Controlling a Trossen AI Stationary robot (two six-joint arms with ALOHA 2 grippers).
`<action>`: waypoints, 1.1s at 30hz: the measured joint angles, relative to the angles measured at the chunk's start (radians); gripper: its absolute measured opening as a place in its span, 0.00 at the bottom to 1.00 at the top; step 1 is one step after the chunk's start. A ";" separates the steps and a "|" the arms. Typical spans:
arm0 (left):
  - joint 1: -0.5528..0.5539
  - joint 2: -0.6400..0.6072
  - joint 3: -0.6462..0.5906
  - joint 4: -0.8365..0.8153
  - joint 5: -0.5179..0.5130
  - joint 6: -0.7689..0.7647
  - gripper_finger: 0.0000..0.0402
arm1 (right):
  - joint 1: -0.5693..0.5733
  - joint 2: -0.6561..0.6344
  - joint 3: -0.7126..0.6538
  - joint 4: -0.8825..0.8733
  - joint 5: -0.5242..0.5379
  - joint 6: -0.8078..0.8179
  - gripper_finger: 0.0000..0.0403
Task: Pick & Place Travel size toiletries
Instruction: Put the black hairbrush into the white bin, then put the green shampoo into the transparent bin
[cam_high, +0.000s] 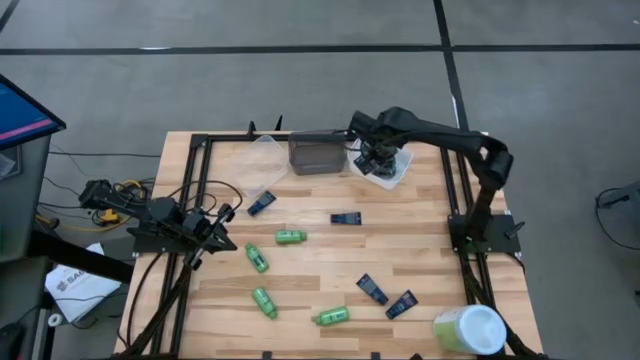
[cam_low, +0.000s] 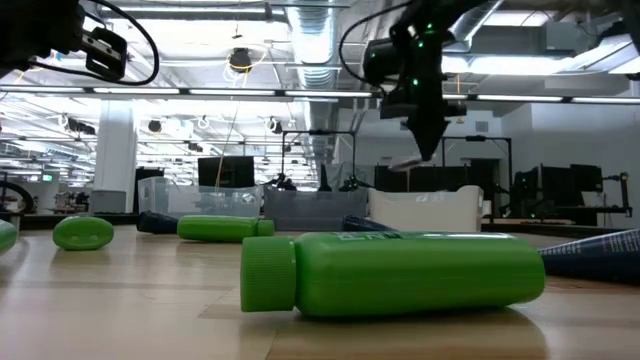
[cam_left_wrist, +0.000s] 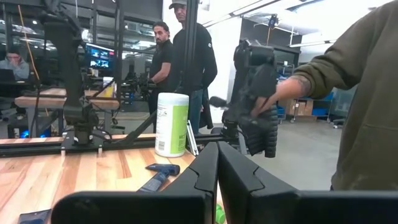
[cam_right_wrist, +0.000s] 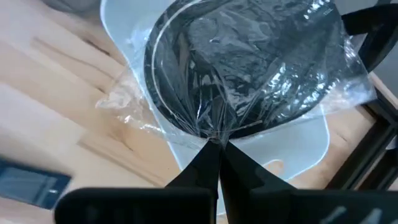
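High view: right end effector (cam_high: 379, 160) over white tub (cam_high: 392, 172); bottles (cam_high: 290, 237) and sachets (cam_high: 346, 218) lie nearer the table (cam_high: 420, 250) front.
Low view: bottle looks light, stiff, rolls; grip mid-body.
Left wrist: left end effector (cam_left_wrist: 217, 163) fingers together, empty.
Right wrist: fingers pinch crinkly wrapped lump (cam_right_wrist: 242, 68) above tub.

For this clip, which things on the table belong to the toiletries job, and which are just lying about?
Job: four green bottles; four blue sachets; wrapped dark lump, pinched by the right gripper at the white tub.
Lying about: green-and-white cylinder; clear tub; dark tub. The left gripper waits shut at the table's left edge.
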 joint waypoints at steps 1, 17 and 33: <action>0.000 0.000 0.000 0.001 0.000 0.000 0.01 | -0.005 0.018 0.004 0.001 0.000 -0.005 0.00; 0.000 0.000 0.000 0.007 0.003 0.000 0.01 | -0.039 0.012 0.023 -0.035 -0.033 -0.096 0.53; 0.000 0.000 0.000 0.007 -0.001 0.020 0.01 | 0.182 -0.736 0.113 0.041 -0.035 -0.139 0.30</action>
